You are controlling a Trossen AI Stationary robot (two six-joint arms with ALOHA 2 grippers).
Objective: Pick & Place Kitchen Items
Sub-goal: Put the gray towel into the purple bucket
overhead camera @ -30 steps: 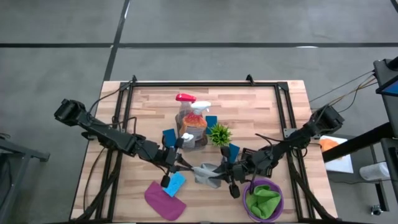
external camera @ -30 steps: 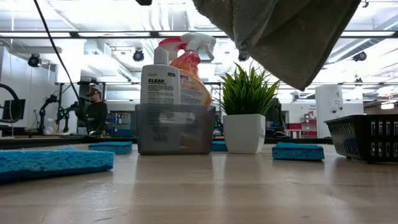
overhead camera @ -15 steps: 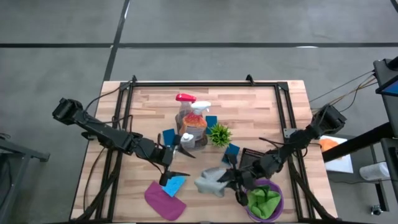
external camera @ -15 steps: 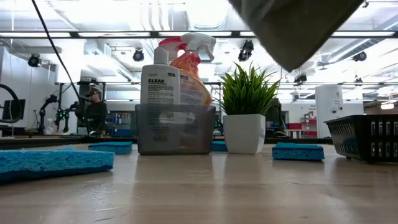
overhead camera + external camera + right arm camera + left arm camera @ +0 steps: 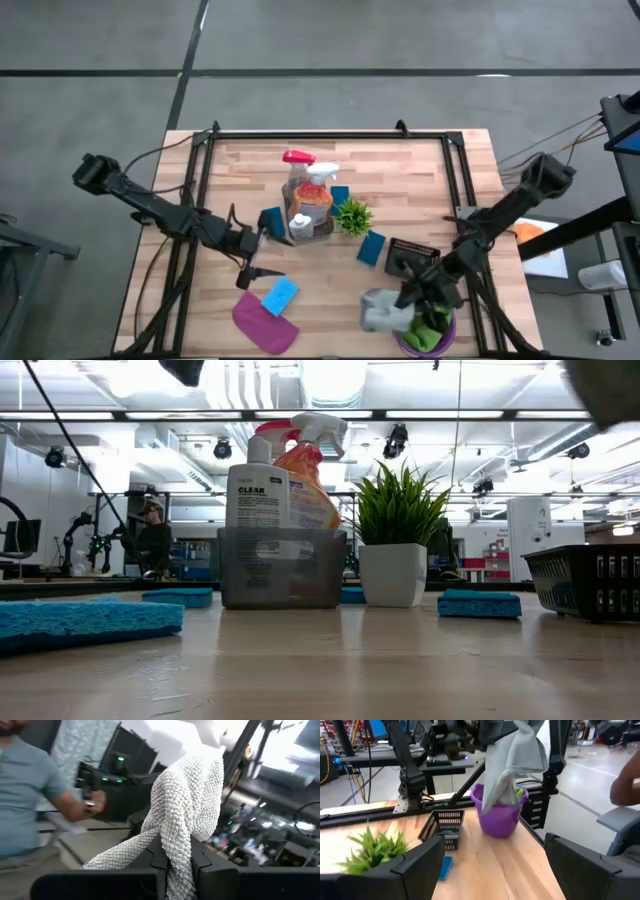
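Right jaws: squeezed tight on the grey cloth (image 5: 187,800), which hangs down from the right gripper (image 5: 412,298).
Left jaws: spread wide apart with nothing between them; the left gripper (image 5: 252,267) hangs over the table (image 5: 400,165), near the front left.
Grey cloth: held up in the air, just left of the purple bucket (image 5: 498,817) at the front right corner of the table. Its low end hangs outside the bucket.
Green cloth: sits inside the purple bucket (image 5: 432,322), partly hidden by the grey cloth.
Magenta cloth (image 5: 264,321): lies flat at the front of the table, left of the middle.
Blue sponge (image 5: 280,296): lies just beside the magenta cloth, touching its edge.
Other blue sponge (image 5: 371,247): lies near the small green plant (image 5: 352,214).
Spray bottles: the clear one with a red trigger (image 5: 297,160) and the orange one with a white trigger (image 5: 318,186) stand together in a grey bin (image 5: 281,567) in the middle.
Black basket (image 5: 412,258): sits just behind the purple bucket.
Person (image 5: 30,790): stands in the room, far behind the grey cloth.
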